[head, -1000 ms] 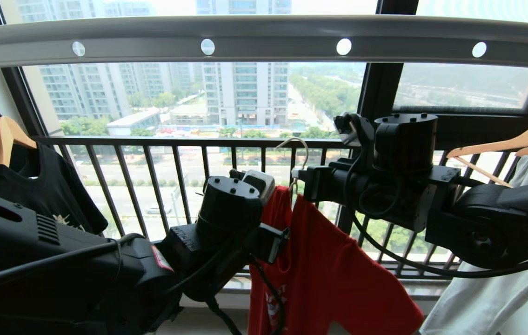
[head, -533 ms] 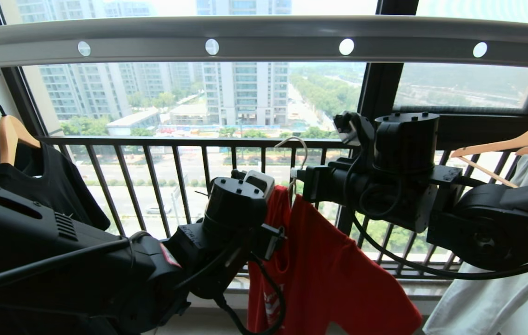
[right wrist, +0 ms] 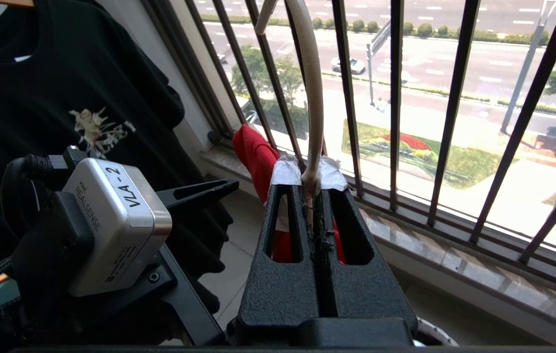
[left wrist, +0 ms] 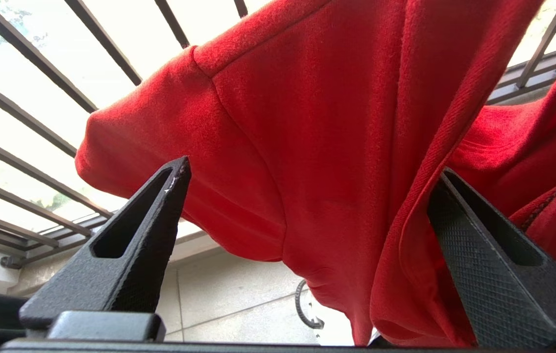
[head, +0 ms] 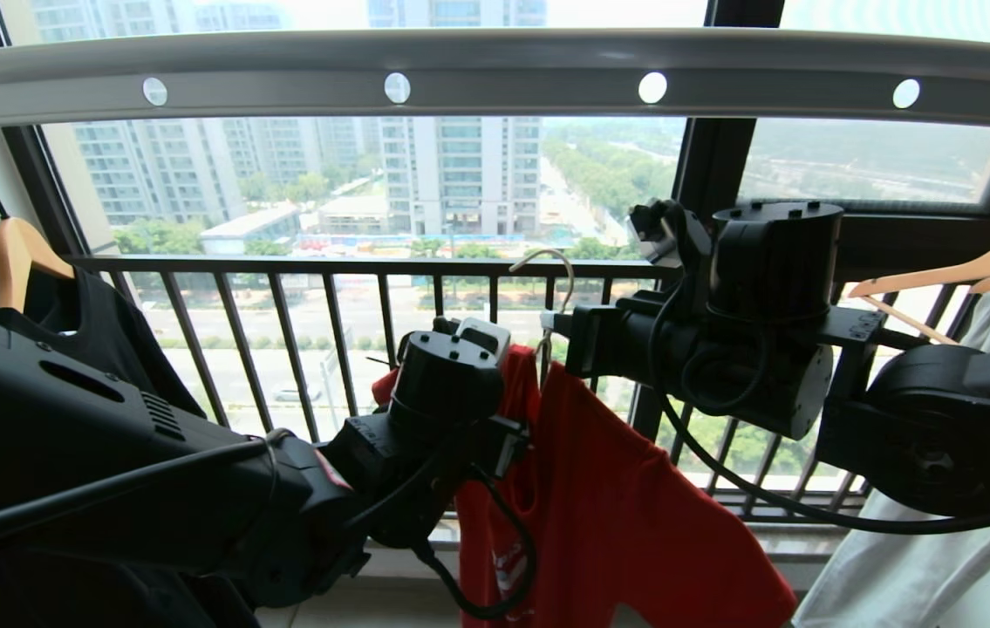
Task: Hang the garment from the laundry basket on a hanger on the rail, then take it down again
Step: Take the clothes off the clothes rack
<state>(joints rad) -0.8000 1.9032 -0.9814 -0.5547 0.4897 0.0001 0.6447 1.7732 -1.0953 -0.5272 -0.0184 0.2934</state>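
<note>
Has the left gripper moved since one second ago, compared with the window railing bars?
Yes. The left gripper, open beside the red T-shirt, has shifted slightly right and down against the window railing.

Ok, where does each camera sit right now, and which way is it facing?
Head view: on the head, facing the rail and window; both arms show, garment between.
Left wrist view: behind the open left pincer, looking outward and down at the garment.
Right wrist view: behind the right pincer, shut on the hanger, facing the railing; left arm's camera shows.
Shared: all show the garment.
</note>
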